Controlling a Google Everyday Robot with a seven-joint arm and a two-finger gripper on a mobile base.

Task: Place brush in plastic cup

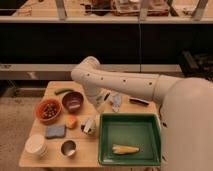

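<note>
The end effector hangs over the middle of the table, at the tip of the white arm that reaches in from the right and bends down past its elbow. Its 2 pale prongs look spread apart, nothing shows between them, and it touches none of the things below it. The plastic cup stands near it, at about 7 o'clock from the end effector and just left of the green tray. A white shape shows over the cup and moves with the arm; whether it is the brush cannot be told. Apart from the cup, a maroon bowl lies at 9 o'clock and a small orange piece at 8 o'clock. A shiny metal cup stands at 7 o'clock. A blue sponge and the white stacked bowls lie farther off at 8 o'clock. An orange bowl of dark bits sits left of the maroon bowl. 1 yellow corn cob lies in the tray near its front edge.
</note>
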